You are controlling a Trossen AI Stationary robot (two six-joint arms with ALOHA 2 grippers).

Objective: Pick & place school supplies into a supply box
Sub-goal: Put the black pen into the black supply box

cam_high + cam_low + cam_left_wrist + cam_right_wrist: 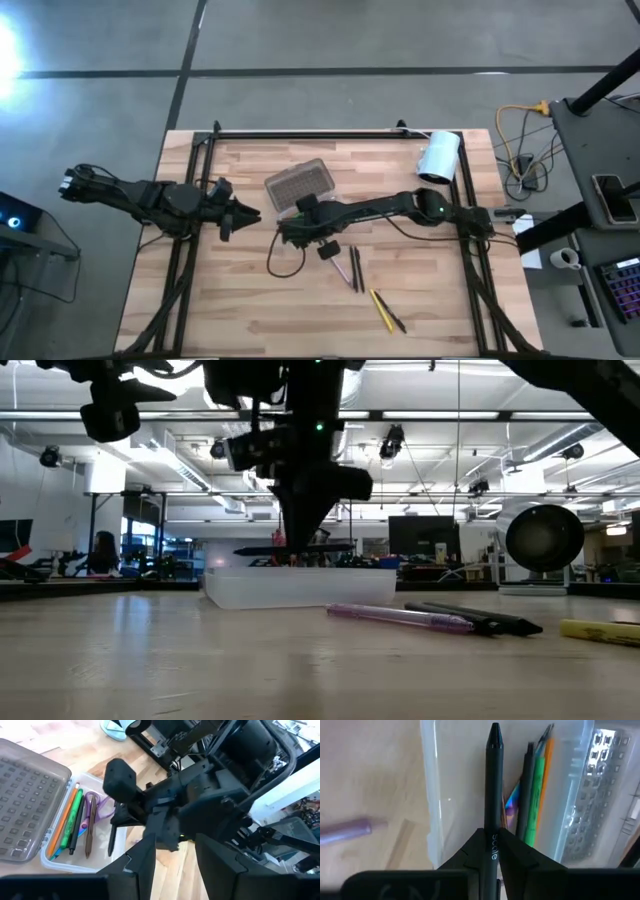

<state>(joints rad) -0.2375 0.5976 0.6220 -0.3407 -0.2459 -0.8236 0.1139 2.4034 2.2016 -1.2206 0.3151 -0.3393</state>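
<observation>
My right gripper (492, 851) is clamped tight on a black pen (493, 785), hovering over the open half of the supply box (298, 186), w/ my left gripper (243, 214) waiting just beside the box. Already in the tray: green pen (73, 818), orange pencil (66, 818), purple-handled scissors (95, 805); white roll (438, 156) sits well apart. Held pen's long axis runs parallel to those, tip pointing away from my fingers.

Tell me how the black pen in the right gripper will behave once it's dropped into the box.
The black pen, pinched in the right gripper over the box, looks stiff and light. Being round and smooth, it may roll a little but will likely settle near where it lands.
</observation>
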